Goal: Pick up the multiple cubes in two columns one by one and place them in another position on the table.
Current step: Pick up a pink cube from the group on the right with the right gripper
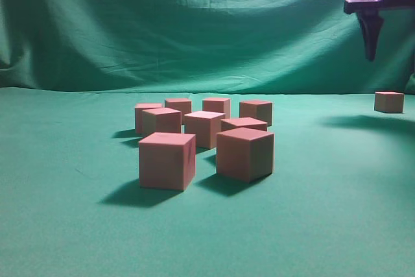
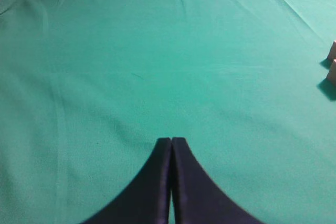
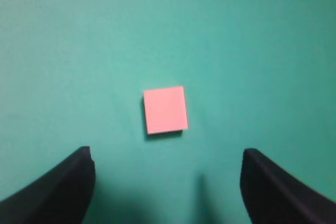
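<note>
**Ten cubes on the green counter, one apart beneath the spread right fingers**

Exterior view: ten pink-tan cubes are visible on the green-covered counter [image 1: 65, 225]. Nine stand as a group of cubes [image 1: 204, 137] in the middle, in two loose columns running away from the camera, with the two nearest ones largest in view and a gap between them. The tenth, a lone cube [image 1: 389, 102], sits far to the right near the backdrop [image 1: 194, 24], well apart from the group. The right gripper [image 1: 371, 34] hangs in the upper right corner, high above the counter, its dark fingers pointing down; the lone cube lies below them and slightly to the right, not touching. From this angle the spread of the fingers cannot be judged.

Left wrist view: the left gripper [image 2: 171, 145] shows its two dark fingers [image 2: 152, 187] pressed together, tips meeting, holding nothing. Bare green cloth lies ahead of them. Edges of two cubes [image 2: 332, 61] peek in at the right border, far off to the right of the fingertips.

Right wrist view: the right fingers [image 3: 58, 187] stand wide apart at the bottom corners, empty. One cube lies on the cloth ahead of them, roughly centred between the two, slightly toward the left one, clear of both.
</note>
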